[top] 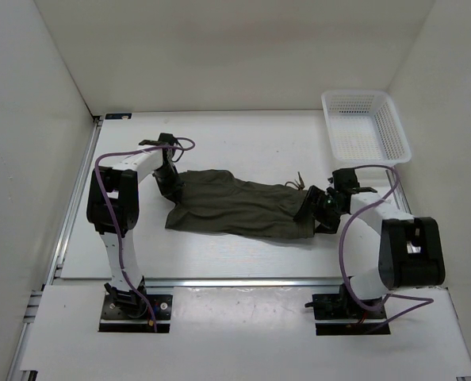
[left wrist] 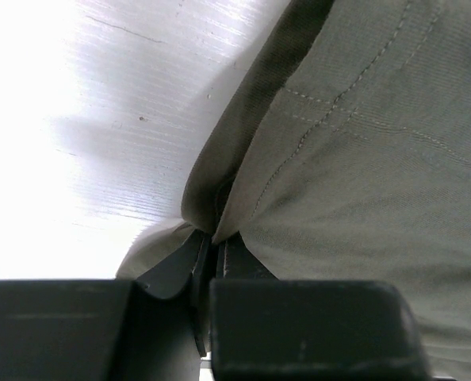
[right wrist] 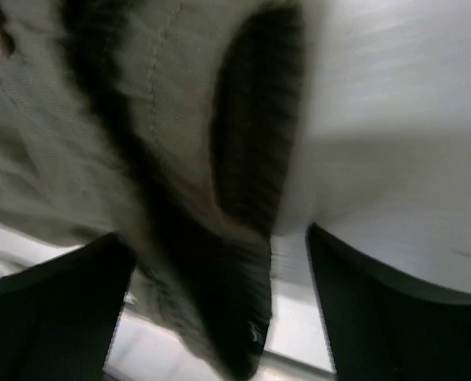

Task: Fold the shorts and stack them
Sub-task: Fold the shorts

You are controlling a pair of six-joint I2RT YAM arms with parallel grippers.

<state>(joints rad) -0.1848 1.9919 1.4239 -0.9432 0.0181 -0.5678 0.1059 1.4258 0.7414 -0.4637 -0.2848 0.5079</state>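
Observation:
The dark olive-green shorts (top: 243, 205) lie stretched left to right across the middle of the table. My left gripper (top: 170, 179) is at their left end. In the left wrist view it (left wrist: 212, 238) is shut on a folded edge of the shorts (left wrist: 362, 159), with stitched seams running up to the right. My right gripper (top: 319, 205) is at their right end, by the gathered waistband. In the right wrist view it (right wrist: 216, 238) is open, its fingers (right wrist: 53, 309) wide apart, with blurred fabric of the shorts (right wrist: 164, 159) hanging between them.
A white mesh basket (top: 398, 131) stands at the back right corner, close behind the right arm. White walls enclose the table on three sides. A metal rail (top: 69, 230) runs along the left edge.

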